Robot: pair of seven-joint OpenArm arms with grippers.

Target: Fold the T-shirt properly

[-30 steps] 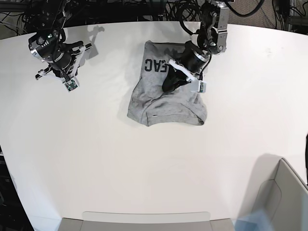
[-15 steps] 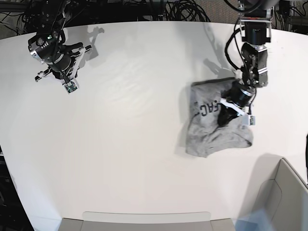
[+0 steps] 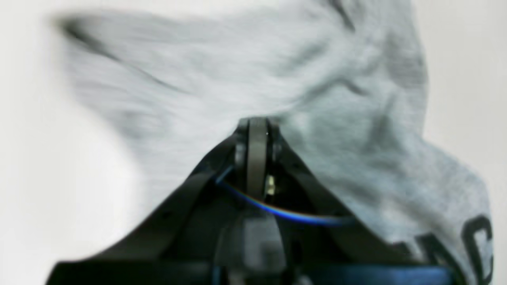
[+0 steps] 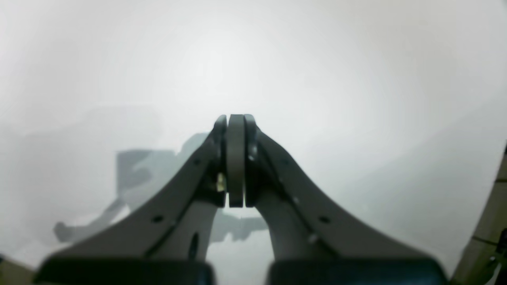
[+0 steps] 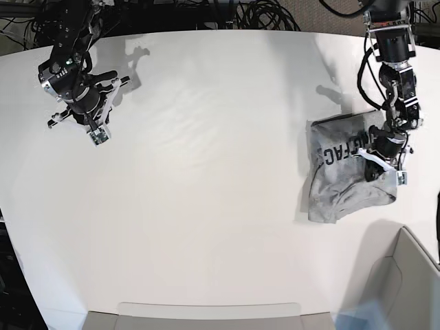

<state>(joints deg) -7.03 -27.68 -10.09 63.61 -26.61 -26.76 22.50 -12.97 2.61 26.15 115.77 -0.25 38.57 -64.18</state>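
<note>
The white table (image 5: 206,206) spreads beneath both arms. The heather-grey T-shirt (image 5: 342,180), folded into a rumpled bundle with black block lettering showing, lies directly under and ahead of the left gripper (image 5: 376,167), trailing away from its tips toward the table's middle. In the left wrist view that gripper (image 3: 257,126) has its jaws pressed together with grey cloth pinched at the tips. The right gripper (image 5: 91,122) hangs well apart from the shirt, over bare table; the right wrist view shows its jaws (image 4: 235,122) closed on nothing.
</note>
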